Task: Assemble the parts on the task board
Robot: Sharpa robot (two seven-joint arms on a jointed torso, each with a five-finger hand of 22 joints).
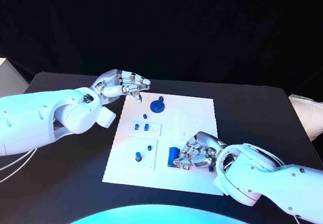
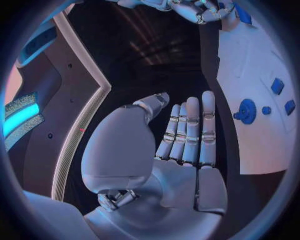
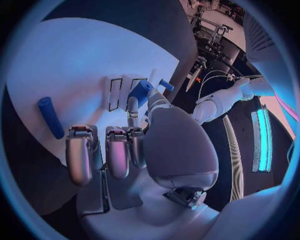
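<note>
Task board: white plate in the middle of the black table, long side running away from me; I see it from both wrist cameras too
Parts: small blue pieces spread over the board – a round disc-like one near the far end, a pair of small blocks mid-board, a peg on the near left panel, a larger blue piece at my right hand
Right hand: above the board's near right area, fingers curled around the larger blue piece; in the right wrist view a blue cylinder sits at the fingertips, so I judge it held
Left hand: off the board's far left corner, above the table, fingers loosely apart and straight in its wrist view, holding nothing
Step in hand: as I read it, seating or lifting the larger piece with the right hand
Next move: I need a steady grip and careful alignment with its slot; left hand free to brace the board
Loose peg: lies flat on the board near my right fingers, untouched
</note>
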